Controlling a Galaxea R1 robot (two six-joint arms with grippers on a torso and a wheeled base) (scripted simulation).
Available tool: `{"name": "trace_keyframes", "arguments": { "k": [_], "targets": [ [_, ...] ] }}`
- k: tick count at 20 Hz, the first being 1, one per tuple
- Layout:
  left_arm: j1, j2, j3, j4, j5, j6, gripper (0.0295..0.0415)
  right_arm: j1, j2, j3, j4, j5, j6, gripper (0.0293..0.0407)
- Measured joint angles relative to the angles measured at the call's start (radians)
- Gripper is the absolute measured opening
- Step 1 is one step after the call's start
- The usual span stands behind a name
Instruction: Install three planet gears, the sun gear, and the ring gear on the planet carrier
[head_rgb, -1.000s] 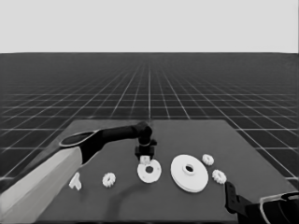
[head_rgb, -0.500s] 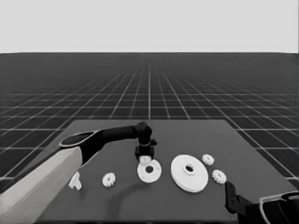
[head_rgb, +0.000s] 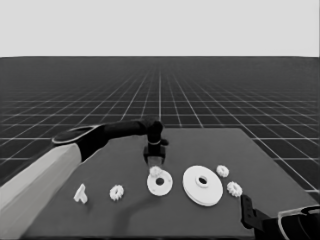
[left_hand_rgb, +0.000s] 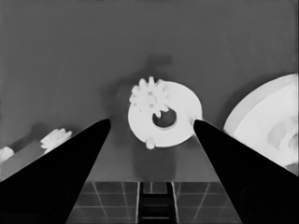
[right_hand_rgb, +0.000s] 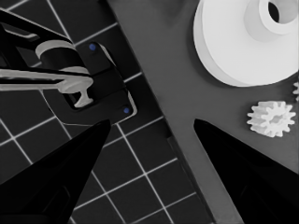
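Although one planet gear (left_hand_rgb: 149, 95) already sits on the smaller round part (head_rgb: 160, 183), you have three gears left on the table: one (head_rgb: 116, 192) to its left and two (head_rgb: 222, 171) (head_rgb: 234, 189) beside the larger round part (head_rgb: 202, 185). Your left gripper (head_rgb: 155, 161) hangs just above the seated gear, fingers spread and empty. The right gripper (right_hand_rgb: 152, 123) waits at the table's near right corner, also spread.

Legible text, labels, brands, numbers, signs: none in any view. White parts, dark table, both arms and the grid floor carry no readable markings.
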Motion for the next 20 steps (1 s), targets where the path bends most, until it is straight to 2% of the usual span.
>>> {"name": "trace_keyframes", "arguments": {
  "k": [2,3,4,6,12,13,15,20],
  "targets": [
    [-0.001,0.0,0.0,-0.001,0.0,0.0,0.0385,0.0,0.0,0.0,0.0,0.0,0.0,0.0385],
    [0.011,-0.243,0.431,0.022,0.019,-0.168,0.0385,0.0,0.0,0.0,0.0,0.0,0.0,0.0385],
    [0.023,-0.417,0.611,0.032,0.024,-0.19,0.0385,0.0,0.0,0.0,0.0,0.0,0.0,0.0385],
    [0.033,-0.567,0.722,0.041,0.017,-0.157,0.0385,0.0,0.0,0.0,0.0,0.0,0.0,0.0385],
    [0.037,-0.637,0.761,0.044,0.01,-0.124,0.0385,0.0,0.0,0.0,0.0,0.0,0.0,0.0385],
    [0.126,-0.627,0.725,0.137,-0.018,-0.103,0.0385,0.0,0.0,0.0,0.0,0.0,0.0,0.0385],
    [0.22,-0.607,0.666,0.217,-0.054,-0.074,0.0385,0.0,0.0,0.0,0.0,0.0,0.0,0.0385],
    [0.259,-0.594,0.629,0.251,-0.076,-0.057,0.0385,0.0,0.0,0.0,0.0,0.0,0.0,0.0385]
  ]
}}
